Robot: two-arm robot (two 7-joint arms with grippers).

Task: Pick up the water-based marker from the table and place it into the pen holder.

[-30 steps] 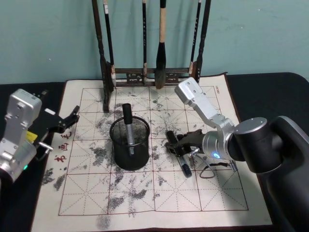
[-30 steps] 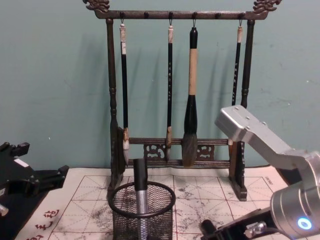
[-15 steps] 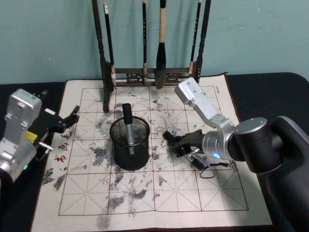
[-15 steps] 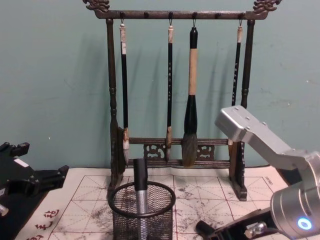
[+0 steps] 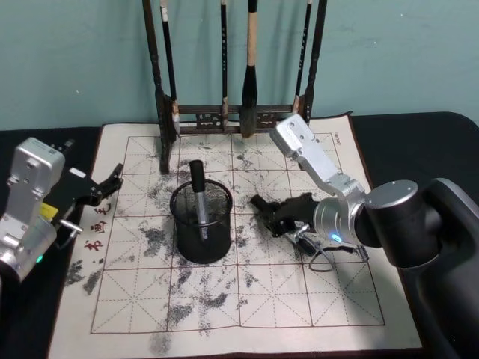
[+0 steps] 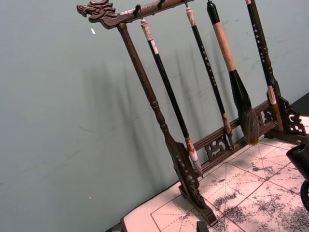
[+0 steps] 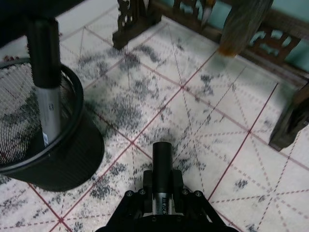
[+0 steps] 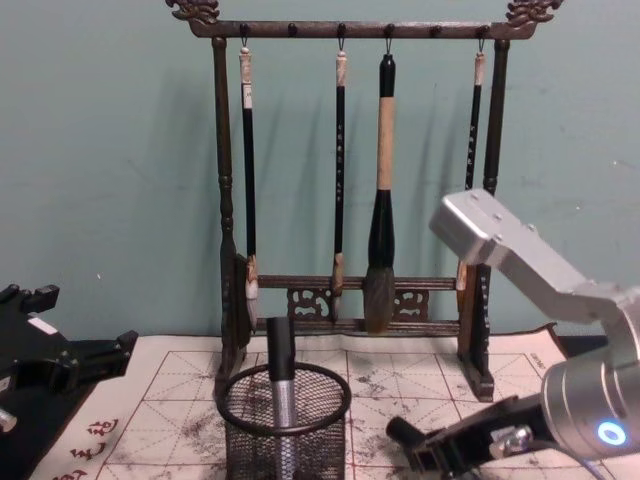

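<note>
My right gripper [image 5: 281, 218] is shut on a black water-based marker [image 5: 263, 203], holding it just above the cream gridded mat [image 5: 224, 299] on the table, right of the pen holder. In the right wrist view the marker [image 7: 162, 157] sticks out forward between the jaws, its cap end pointing past the holder. The pen holder [image 5: 200, 250] is a black mesh cup in the middle of the mat with one silver-and-black marker [image 5: 197, 179] standing in it. From the chest view the held marker [image 8: 402, 433] sits low, right of the pen holder [image 8: 285, 445]. My left gripper [image 5: 105, 187] rests open at the mat's left edge.
A tall dark wooden brush rack [image 5: 224, 114] with several hanging brushes stands along the mat's back edge, close behind the pen holder. The mat in front of the holder is bare apart from ink smudges. Dark tabletop [image 5: 419, 142] surrounds the mat.
My right gripper closed on the marker that lay on the mat and has lifted it, shifting it slightly back and toward the pen holder. The left arm has stayed still.
</note>
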